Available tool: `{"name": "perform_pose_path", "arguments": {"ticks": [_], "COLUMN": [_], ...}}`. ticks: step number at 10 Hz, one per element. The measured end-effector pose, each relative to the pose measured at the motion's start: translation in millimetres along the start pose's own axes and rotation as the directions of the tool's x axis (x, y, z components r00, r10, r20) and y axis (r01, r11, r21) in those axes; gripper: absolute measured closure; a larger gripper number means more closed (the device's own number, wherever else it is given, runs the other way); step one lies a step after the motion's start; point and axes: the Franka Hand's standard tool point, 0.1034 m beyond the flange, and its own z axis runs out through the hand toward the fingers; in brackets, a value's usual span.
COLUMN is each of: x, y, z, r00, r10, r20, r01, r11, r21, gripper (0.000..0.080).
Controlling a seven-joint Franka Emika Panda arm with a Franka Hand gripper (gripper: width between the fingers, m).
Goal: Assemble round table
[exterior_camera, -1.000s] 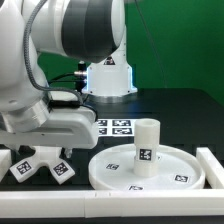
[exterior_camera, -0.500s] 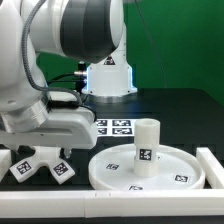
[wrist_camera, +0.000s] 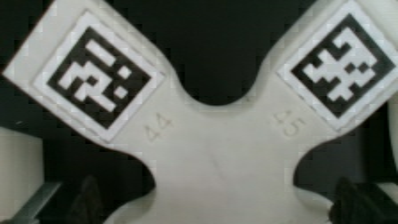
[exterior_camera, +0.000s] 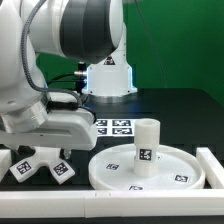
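Filling the exterior view from nine to twelve o'clock, the bulky white robot arm (exterior_camera: 60, 50) reaches down to about eight o'clock. There its two-finger gripper (wrist_camera: 210, 202) sits low over a white plastic forked piece (exterior_camera: 40, 165) lying on the black table (exterior_camera: 185, 110). From the wrist camera that piece shows two spread prongs, each carrying a black-and-white square tag, joined to one broad stem. The dark fingers (wrist_camera: 71, 200) stand apart on either side of the stem with a dark gap at each — not pinching it.

Near the centre lies the marker board (exterior_camera: 115, 127), flat, with the arm's white pedestal (exterior_camera: 107, 78) behind it at twelve o'clock. At five o'clock sits the round table's large flat white rimmed disc (exterior_camera: 105, 172), small tags dotted on its face. The short thick white cylinder leg (exterior_camera: 147, 145) stands upright on its middle — whether it is fastened I cannot tell. A straight white border rail (exterior_camera: 212, 165) runs just beside the disc at four o'clock.
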Motion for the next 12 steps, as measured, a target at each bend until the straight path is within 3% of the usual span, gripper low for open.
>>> {"name": "perform_pose_path", "arguments": {"ticks": [1,3,6,12], "x": [-0.8,-1.4,-4.2,-5.7], "y": [-6.1,-4.8,3.9,10.7], "z": [1.1,4.3,10.4,7.0], "r00": [1.0,0.997,0.998,0.998], "r10": [-0.019,-0.073,-0.066,-0.056], "r20": [-0.007,-0.03,-0.023,-0.027], "r01": [0.019,0.072,0.066,0.056], "r11": [1.0,0.997,0.998,0.998], "r21": [-0.004,-0.019,-0.014,-0.009], "gripper": [0.0151,0.0151,0.0151,0.0151]}}
